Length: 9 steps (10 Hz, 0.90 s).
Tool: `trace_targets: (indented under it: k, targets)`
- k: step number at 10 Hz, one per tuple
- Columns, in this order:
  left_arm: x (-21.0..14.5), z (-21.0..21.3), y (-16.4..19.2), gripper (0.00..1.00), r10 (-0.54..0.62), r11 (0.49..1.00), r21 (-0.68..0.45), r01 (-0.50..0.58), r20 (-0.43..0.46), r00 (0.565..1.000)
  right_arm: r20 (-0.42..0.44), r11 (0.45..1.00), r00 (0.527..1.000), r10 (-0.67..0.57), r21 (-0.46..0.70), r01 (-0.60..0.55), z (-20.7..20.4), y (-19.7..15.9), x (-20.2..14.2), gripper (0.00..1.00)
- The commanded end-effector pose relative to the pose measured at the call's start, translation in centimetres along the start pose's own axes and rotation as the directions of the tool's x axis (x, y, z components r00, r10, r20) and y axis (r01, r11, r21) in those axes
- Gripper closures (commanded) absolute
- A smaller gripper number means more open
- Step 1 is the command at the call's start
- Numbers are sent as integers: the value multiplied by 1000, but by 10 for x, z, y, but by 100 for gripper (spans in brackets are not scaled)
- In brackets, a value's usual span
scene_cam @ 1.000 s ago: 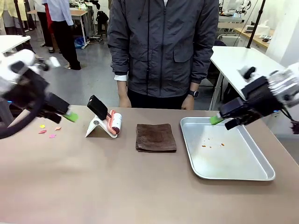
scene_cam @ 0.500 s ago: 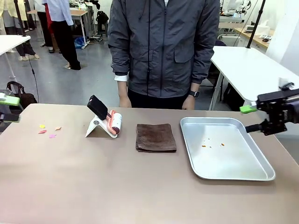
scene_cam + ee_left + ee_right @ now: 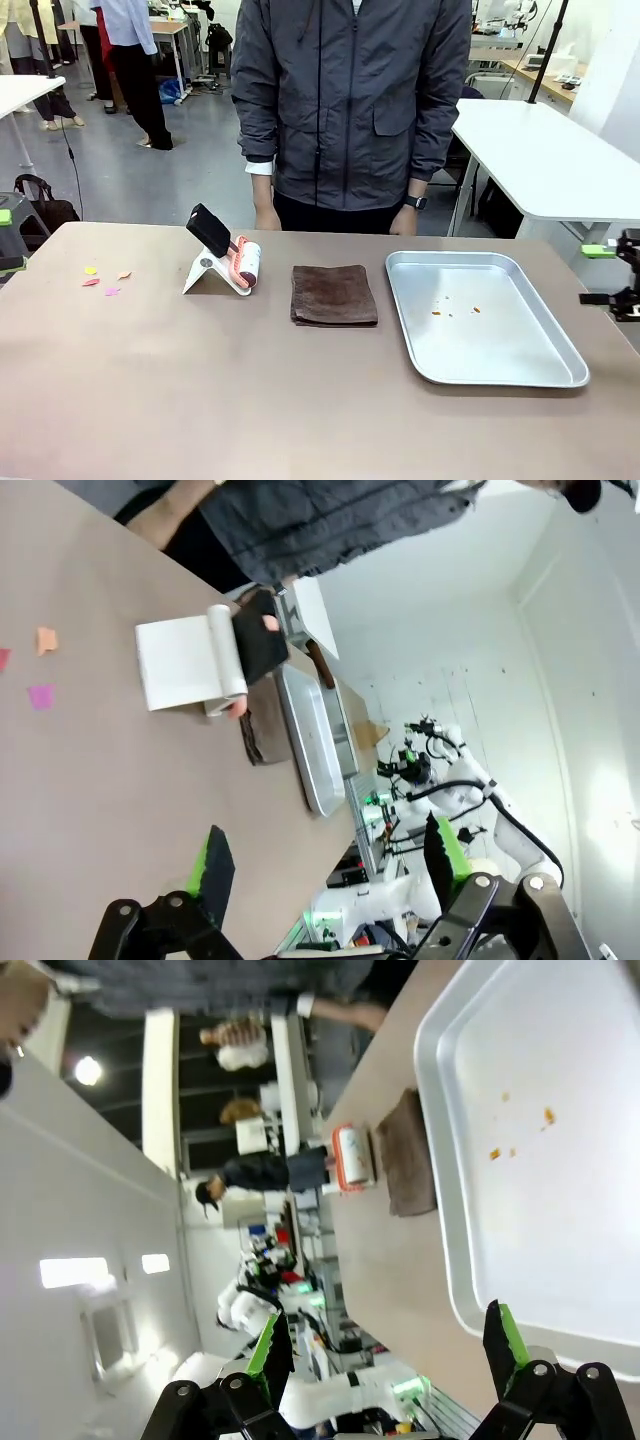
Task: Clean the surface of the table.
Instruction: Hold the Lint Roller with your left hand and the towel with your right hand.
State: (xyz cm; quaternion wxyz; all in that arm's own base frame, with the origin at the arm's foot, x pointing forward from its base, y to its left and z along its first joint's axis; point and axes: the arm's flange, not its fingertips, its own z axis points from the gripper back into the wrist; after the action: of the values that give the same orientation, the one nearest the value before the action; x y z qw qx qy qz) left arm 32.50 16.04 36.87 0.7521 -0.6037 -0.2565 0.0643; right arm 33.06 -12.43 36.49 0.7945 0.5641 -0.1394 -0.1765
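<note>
The near half of the worktop [image 3: 250, 400] is bare brown surface. Off its left edge hangs the left hand [image 3: 328, 852], fingers wide apart and holding nothing. Off the right edge the right hand [image 3: 386, 1338] is likewise wide and empty.

Farther in, a row of things runs from left to right:
- a few coloured paper scraps [image 3: 102, 281] near the left edge
- a lint roller [image 3: 245, 265] propped on a white stand [image 3: 203, 272]
- a folded brown cloth [image 3: 334, 294]
- a metal tray [image 3: 500, 350] near the right edge, holding some small crumbs [image 3: 455, 311]

Beyond the far edge stands a person [image 3: 350, 100], arms down.

The scraps are the mess on the worktop itself. They lie just inward from the left hand and well apart from the right one, so the left arm is the nearer. The roller stands just to the right of the scraps. Its black handle seems to slant up toward the far-left corner, though the angle is hard to judge. A reach from the left edge would probably meet the handle end first.
</note>
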Motion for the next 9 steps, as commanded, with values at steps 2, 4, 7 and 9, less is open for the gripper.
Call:
trace_targets:
  k: [2,4,7,9]
  targets:
    - [-38,-16,-9,0,39,998,37,-43,81,996,79,999,997,-18,53,14,2,-30,-53,0]
    - [-41,-25,-15,0,46,996,75,-55,114,992,56,999,997,-44,20,43,21,-25,1,0]
    - [6,4,7,0,29,998,48,-32,55,998,56,999,997,-44,20,43,21,-25,1,0]
    - [8,2,7,0,35,997,61,-39,62,997,52,999,998,-45,2,45,20,-29,1,0]
